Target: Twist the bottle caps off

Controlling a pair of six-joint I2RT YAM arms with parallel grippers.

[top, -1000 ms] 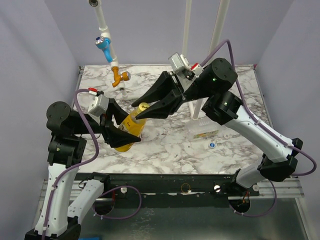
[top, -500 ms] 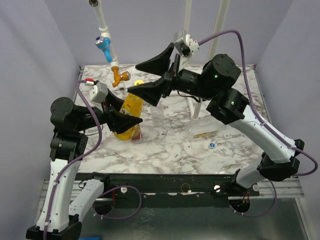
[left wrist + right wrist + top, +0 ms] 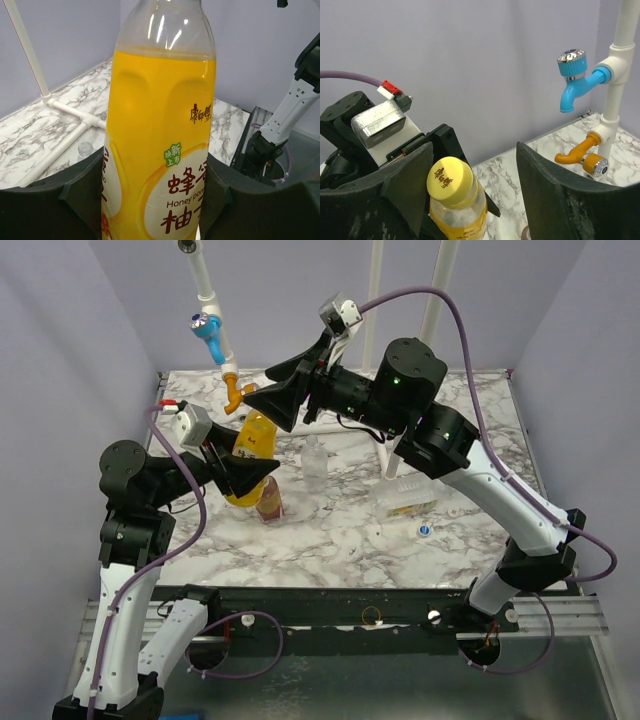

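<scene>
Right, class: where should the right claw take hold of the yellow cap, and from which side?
Grip the yellow cap by its round side wall, a finger each side, coming in level from the side, across the neck. It tops the yellow-orange bottle, clamped at the body by the left claw, and the open right claw straddles it.

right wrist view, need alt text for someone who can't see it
A yellow cap on a yellow-orange bottle sits between the open jaws of the right gripper. The left gripper holds the bottle from behind. At right, a blue tap and an orange tap branch off a white pipe above a marble table.
</scene>
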